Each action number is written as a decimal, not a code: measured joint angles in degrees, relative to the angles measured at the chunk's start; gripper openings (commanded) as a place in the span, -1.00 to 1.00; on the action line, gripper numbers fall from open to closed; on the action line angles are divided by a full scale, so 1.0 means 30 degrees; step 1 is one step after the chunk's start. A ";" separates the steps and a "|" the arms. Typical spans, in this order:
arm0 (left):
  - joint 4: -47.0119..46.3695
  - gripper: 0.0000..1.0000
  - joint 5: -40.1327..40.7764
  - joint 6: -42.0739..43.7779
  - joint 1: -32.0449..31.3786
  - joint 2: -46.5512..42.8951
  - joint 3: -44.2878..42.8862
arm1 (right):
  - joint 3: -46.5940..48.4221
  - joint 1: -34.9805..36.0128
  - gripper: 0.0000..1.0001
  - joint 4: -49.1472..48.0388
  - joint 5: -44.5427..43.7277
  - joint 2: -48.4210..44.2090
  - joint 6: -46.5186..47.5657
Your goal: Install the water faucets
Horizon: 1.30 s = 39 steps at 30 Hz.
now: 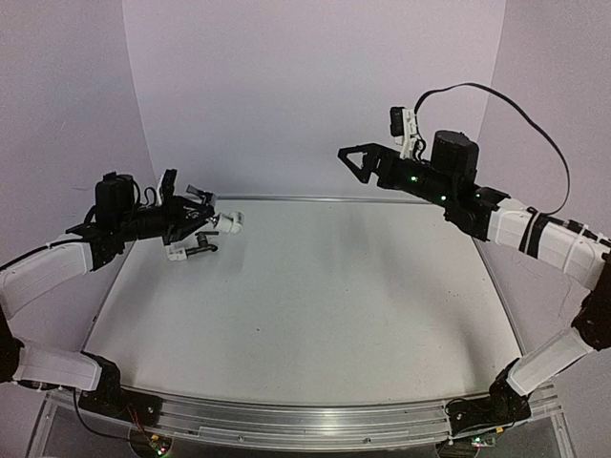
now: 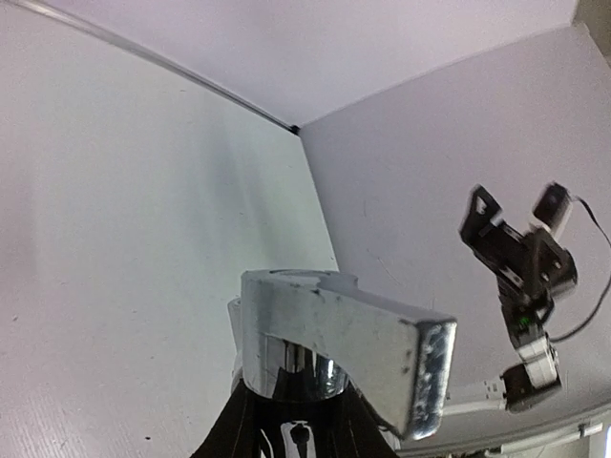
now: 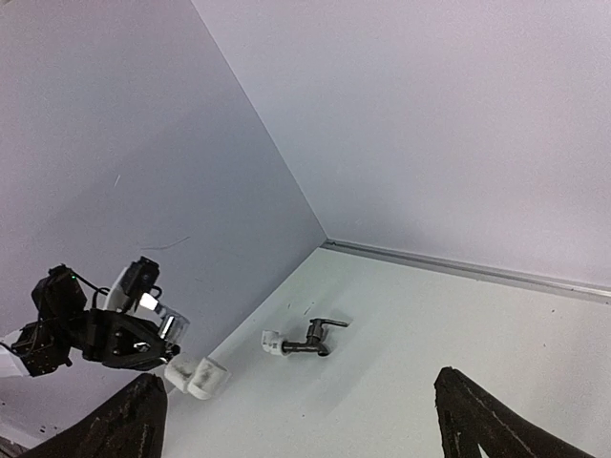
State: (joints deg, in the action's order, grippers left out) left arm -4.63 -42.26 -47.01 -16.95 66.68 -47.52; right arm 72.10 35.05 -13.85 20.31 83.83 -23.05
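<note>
My left gripper [image 1: 202, 221] is shut on the shiny silver water faucet [image 1: 199, 202], low over the table's far left. A white elbow fitting [image 1: 230, 221] sits on the faucet's end. The left wrist view is filled by the faucet's silver lever handle [image 2: 334, 334] standing above the black fingers [image 2: 250, 427]. The dark water faucet [image 1: 200, 246] lies on the table just below, with a white fitting [image 1: 175, 254] on its end; the right wrist view shows the dark faucet [image 3: 313, 339] too. My right gripper [image 1: 348, 162] hangs open and empty, high at the back right.
The table [image 1: 315, 296] is pale, with purple walls on three sides and a metal rail [image 1: 305, 420] at its near edge. The right wrist view takes in the left gripper with the silver faucet [image 3: 158, 324] and the white elbow fitting [image 3: 196, 377].
</note>
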 measured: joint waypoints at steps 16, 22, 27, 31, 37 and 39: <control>-0.6051 -1.00 0.0691 -0.4855 0.2742 0.2603 0.7189 | -0.2150 0.0153 0.96 0.0661 -0.0254 -0.0990 0.1359; -0.8414 -1.00 0.0460 -0.5510 0.3371 0.4487 0.7969 | -0.2459 0.0153 0.97 0.0714 -0.0018 -0.0990 0.1393; -1.0227 -1.00 0.0410 -0.5776 0.3961 0.6835 0.8239 | -0.2558 0.0153 0.96 0.0777 0.0118 -0.0990 0.1393; -1.0968 -0.98 0.0286 -0.5922 0.4168 0.8298 0.8614 | -0.2689 0.0153 0.96 0.0775 0.0146 -0.0990 0.1393; -1.2385 -0.70 0.0079 -0.6383 0.4273 0.9482 0.8987 | -0.2755 0.0153 0.96 0.0787 0.0199 -0.0990 0.1393; -1.2793 -0.50 0.0059 -0.6492 0.4362 0.9631 0.9120 | -0.2755 0.0153 0.96 0.0781 0.0206 -0.0990 0.1393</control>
State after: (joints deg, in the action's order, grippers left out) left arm -43.01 -42.08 -66.49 -3.86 95.58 -20.16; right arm 63.83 35.51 -11.51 20.93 80.86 -18.87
